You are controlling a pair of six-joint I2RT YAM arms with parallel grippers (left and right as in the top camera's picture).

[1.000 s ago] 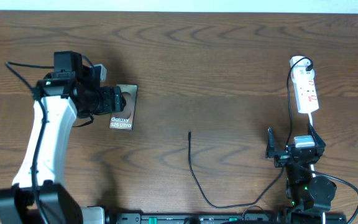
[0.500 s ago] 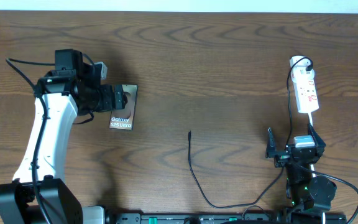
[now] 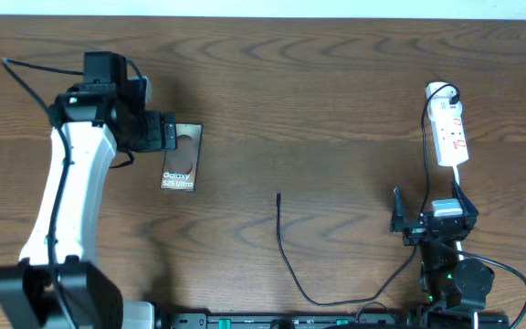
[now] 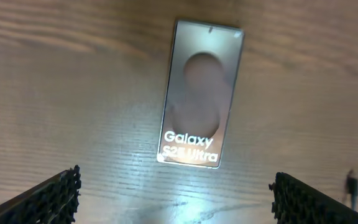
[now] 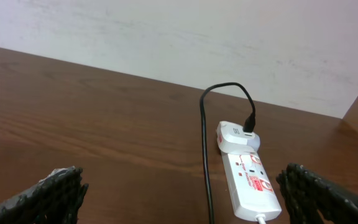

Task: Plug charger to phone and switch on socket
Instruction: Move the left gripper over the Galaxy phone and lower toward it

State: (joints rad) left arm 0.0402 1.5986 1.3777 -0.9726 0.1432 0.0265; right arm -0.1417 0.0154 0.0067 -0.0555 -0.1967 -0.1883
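The phone (image 3: pixel 180 157) lies flat and face up on the wooden surface (image 3: pixel 336 91), left of centre, with its long side running far to near. The white "Galaxy S25 Ultra" text sits at its near end and a dark oval above it. Nothing is plugged into it.

The left arm (image 3: pixel 71 183) reaches from the near left edge, and the left jaws hang above the phone's far-left corner. They are released: in the left wrist view the two fingers (image 4: pixel 48 199) stand wide apart at the lower corners, and the phone (image 4: pixel 199 93) lies on the wood beyond them, not gripped.

The charger (image 3: pixel 279 228) lies loose near the middle of the surface, well apart from the phone. Its tip points to the far side, and the cable runs near, bends right and passes toward the right arm (image 3: pixel 441 228). A small dark tip at the right edge of the left wrist view may be this connector.

The socket (image 3: pixel 450 132) lies at the far right, lengthwise far to near, with red marks on top. A black plug (image 5: pixel 249 124) sits in a white adapter at its far end, and a black cable (image 5: pixel 204 155) loops from it along the strip's left side.

The right arm sits at the near right edge, just near of the socket. The right jaws are released too, with fingers (image 5: pixel 48 199) spread wide and empty.
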